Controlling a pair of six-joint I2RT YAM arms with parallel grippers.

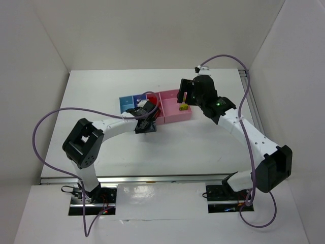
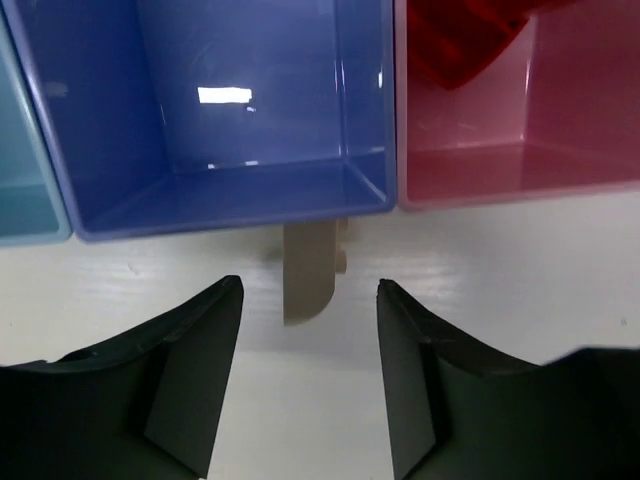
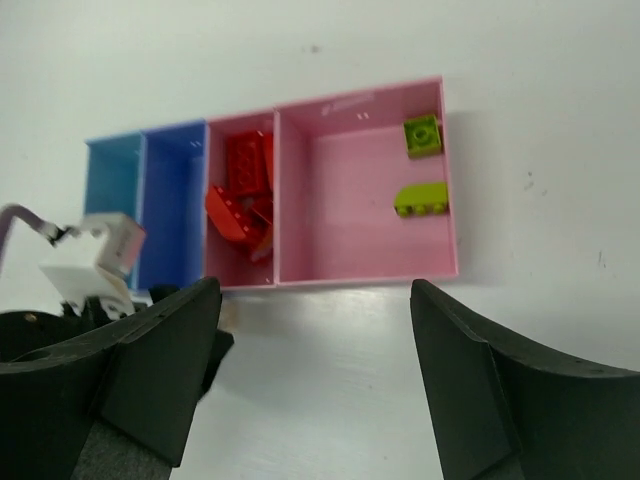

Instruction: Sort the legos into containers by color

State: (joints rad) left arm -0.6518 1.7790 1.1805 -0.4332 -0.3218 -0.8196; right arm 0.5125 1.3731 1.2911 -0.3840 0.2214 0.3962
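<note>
The row of bins shows in the right wrist view: light blue, darker blue, narrow pink and wide pink. Several red bricks lie in the narrow pink bin. Two lime green bricks lie in the wide pink bin. A tan brick lies on the table against the darker blue bin's near wall. My left gripper is open, with the brick just ahead between its fingertips. My right gripper is open and empty, above the table in front of the bins. No dark blue brick shows.
In the top view the bins sit mid-table, with the left gripper at their near edge and the right gripper over the wide pink bin. White walls enclose the table on three sides. Purple cables loop off both arms.
</note>
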